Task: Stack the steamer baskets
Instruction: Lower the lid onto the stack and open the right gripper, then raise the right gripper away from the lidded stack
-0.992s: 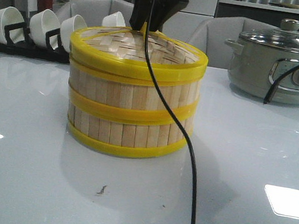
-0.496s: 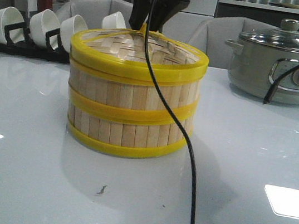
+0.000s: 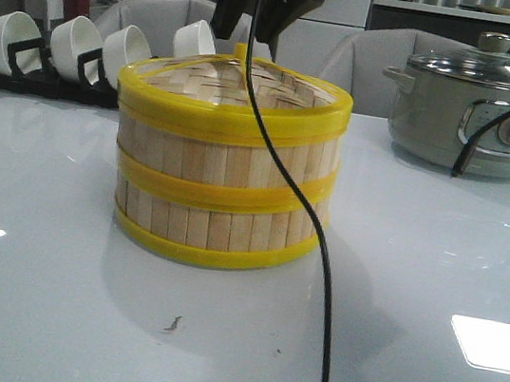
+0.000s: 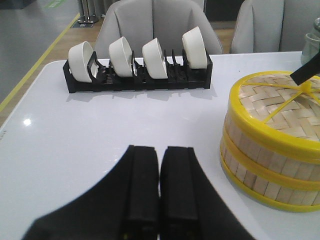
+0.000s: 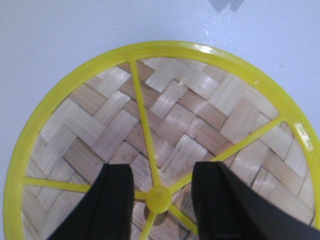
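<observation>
Two steamer baskets stand stacked in the table's middle, the upper basket (image 3: 227,153) on the lower basket (image 3: 212,223). A woven yellow-rimmed lid (image 3: 252,85) lies on top. My right gripper (image 3: 250,19) hangs just above the lid, open. In the right wrist view its gripper (image 5: 162,167) straddles the lid's yellow handle knob (image 5: 159,199) without touching it. My left gripper (image 4: 160,155) is shut and empty, low over the table to the left of the stack (image 4: 265,165).
A grey electric pot (image 3: 474,108) stands at the back right. A black rack of white bowls (image 3: 64,52) is at the back left, also in the left wrist view (image 4: 140,70). A black cable (image 3: 322,259) hangs in front of the stack.
My right gripper has risen a little off the lid's handle and its fingers stand apart. The lid has settled on the stack. The left arm has not moved.
</observation>
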`<state>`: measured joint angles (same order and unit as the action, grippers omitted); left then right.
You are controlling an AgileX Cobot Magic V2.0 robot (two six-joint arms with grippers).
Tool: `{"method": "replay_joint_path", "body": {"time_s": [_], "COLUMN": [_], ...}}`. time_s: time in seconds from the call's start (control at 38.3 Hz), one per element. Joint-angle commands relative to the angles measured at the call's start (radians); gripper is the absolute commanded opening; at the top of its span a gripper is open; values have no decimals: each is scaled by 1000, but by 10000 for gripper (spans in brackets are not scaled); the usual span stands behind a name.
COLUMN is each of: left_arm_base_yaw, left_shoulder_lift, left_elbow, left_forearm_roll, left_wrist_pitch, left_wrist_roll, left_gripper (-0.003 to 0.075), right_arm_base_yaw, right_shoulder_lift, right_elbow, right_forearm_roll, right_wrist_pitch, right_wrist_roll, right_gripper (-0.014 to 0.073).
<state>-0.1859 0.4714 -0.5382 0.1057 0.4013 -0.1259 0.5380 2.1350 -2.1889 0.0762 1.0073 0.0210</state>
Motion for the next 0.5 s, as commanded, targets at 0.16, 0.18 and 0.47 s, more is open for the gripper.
{"method": "replay_joint_path", "body": {"time_s": [0.16, 0.18, 0.47], "left_arm_base_yaw": [2, 2, 2], "left_shoulder_lift": [4, 4, 4], "left_elbow": [-29, -29, -29], "left_forearm_roll": [-1, -1, -1], "left_wrist_pitch": [-89, -89, -89], "left_wrist_roll": [-5, -5, -5], "left_gripper": [87, 87, 87], "right_arm_base_yaw": [-32, -38, -189], "right_shoulder_lift": [-202, -220, -525], "right_elbow": [15, 32, 418], "right_forearm_roll": [-51, -51, -51], "right_wrist_pitch": [-137, -148, -353], "right_wrist_roll": [-7, -7, -7], "right_gripper": [392, 392, 392]}}
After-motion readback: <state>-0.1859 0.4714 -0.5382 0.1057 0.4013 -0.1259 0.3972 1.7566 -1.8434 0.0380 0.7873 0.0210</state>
